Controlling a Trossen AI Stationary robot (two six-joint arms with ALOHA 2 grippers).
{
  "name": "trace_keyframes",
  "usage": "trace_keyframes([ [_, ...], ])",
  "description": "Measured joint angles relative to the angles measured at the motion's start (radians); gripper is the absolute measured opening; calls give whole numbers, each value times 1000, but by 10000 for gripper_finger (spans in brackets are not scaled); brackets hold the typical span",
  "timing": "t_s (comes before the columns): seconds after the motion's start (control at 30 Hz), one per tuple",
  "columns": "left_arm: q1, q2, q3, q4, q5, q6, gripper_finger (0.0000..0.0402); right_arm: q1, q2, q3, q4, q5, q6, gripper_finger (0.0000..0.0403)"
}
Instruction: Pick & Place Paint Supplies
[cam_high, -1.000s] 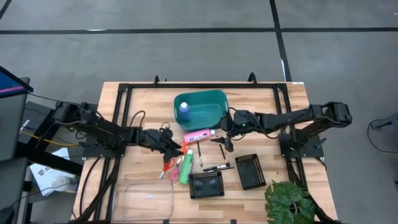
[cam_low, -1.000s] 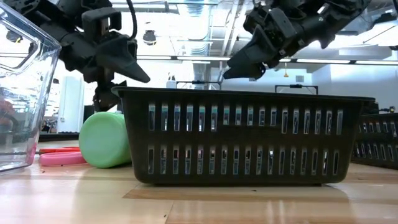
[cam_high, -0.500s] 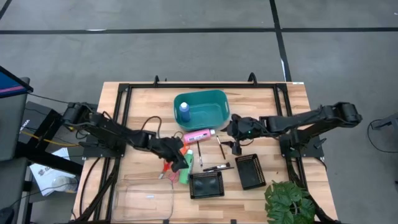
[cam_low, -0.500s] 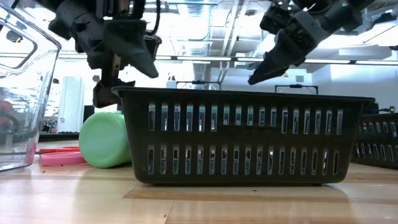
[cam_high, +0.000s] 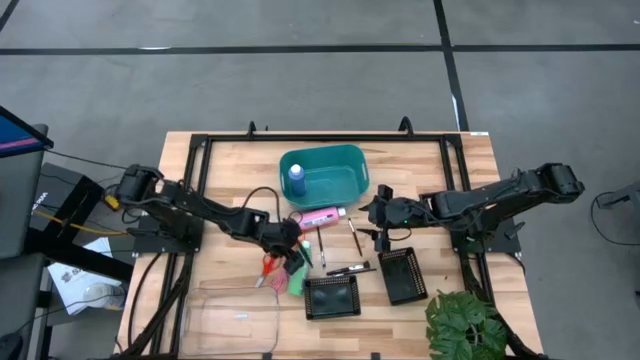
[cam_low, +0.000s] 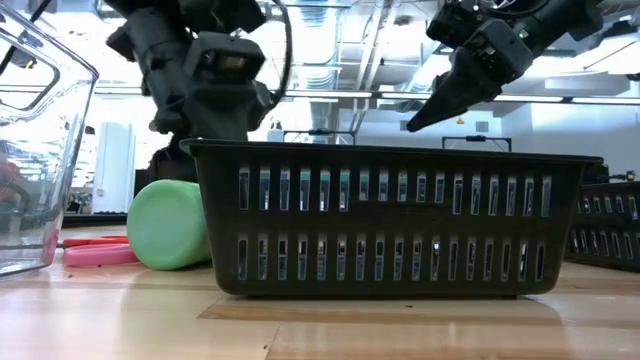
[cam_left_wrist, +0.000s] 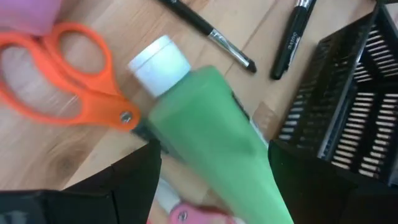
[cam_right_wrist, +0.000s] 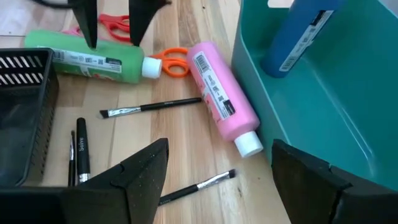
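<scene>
The pale wooden plank worktop carries a black metal frame along its edges and everything else in view. Near its front left corner sits a clear, glossy plastic bin, rounded at the corners. Toward the back stands the teal plastic basket, smooth-walled, with one blue bottle inside it. Two black mesh trays with slotted sides sit near the front, side by side. Three bottles show in all: the blue one, a pink bottle lying on the wood just in front of the basket with its white cap toward the right arm, and a green bottle, a smooth cylinder with a ribbed white cap, lying beside the left tray. The left pincer is down over the green bottle, its dark fingers spread to either side of it and not touching. The right pincer hangs above the wood right of the pink bottle, fingers spread and holding nothing. Orange-handled scissors lie against the green bottle's cap end; red scissors and a pink handle lie beyond it. Thin dark brushes with silver ferrules are scattered between the bottles and trays; at least four show.
</scene>
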Motion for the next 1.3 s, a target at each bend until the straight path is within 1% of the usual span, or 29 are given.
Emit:
trace_keyframes([
  [0.2, 22, 67, 46, -6, 22, 49, 285, 0, 0, 0, 3, 2, -7, 264],
  [0.4, 26, 119, 47, -9, 52, 121, 285, 0, 0, 0, 5, 26, -10, 264],
  [0.53, 25, 124, 45, -53, 41, 162, 281, 0, 0, 0, 5, 49, -16, 264],
  [0.63, 28, 123, 44, -64, 37, 182, 258, 0, 0, 0, 7, 49, -18, 264],
  [0.8, 28, 107, 40, -56, 27, 207, 193, 0, 1, 0, 15, 49, -18, 264],
  [0.9, 23, 93, 38, -51, 2, 254, 164, 0, 1, 0, 21, 50, -15, 264],
  [1.03, 6, 58, 37, -42, -53, 310, 164, 0, 1, 0, 24, 49, -15, 264],
  [1.17, -24, -6, 35, -22, -139, 390, 164, 9, 1, 0, 74, 48, -34, 264],
  [1.3, -53, -107, -17, 122, -243, 476, 163, 32, 4, 0, 196, 31, -98, 264],
])
